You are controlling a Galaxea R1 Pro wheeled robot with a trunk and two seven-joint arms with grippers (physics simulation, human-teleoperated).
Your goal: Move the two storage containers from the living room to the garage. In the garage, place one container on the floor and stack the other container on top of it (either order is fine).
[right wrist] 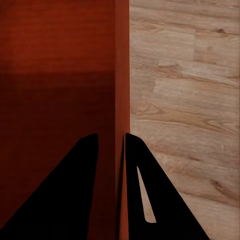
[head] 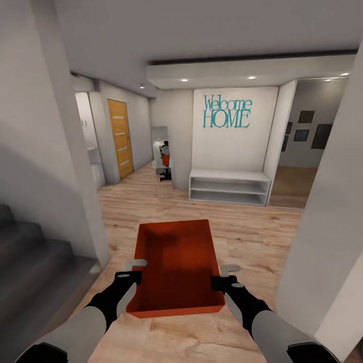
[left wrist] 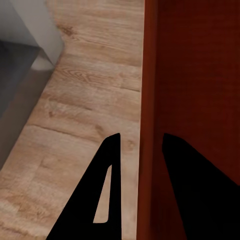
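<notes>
Grey stairs [head: 30, 262] at far left, orange door [head: 120, 138] beyond. My left gripper [head: 135, 276] clenched on left wall of red-orange storage container [head: 176, 262], one finger [left wrist: 107, 190] outside, other inside. Container held level between my arms over wood plank floor [head: 252, 232], open top up, empty. My right gripper [head: 218, 281] clamped on container's right wall, fingers [right wrist: 145, 190] either side. White shelf bench [head: 229, 186] under "Welcome HOME" wall ahead.

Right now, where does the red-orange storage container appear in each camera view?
Head view: storage container at lower centre, held between both tools.
Left wrist view: its wall fills the right part.
Right wrist view: its wall and inside fill the left part.
Shared landmark: wood plank floor.
</notes>
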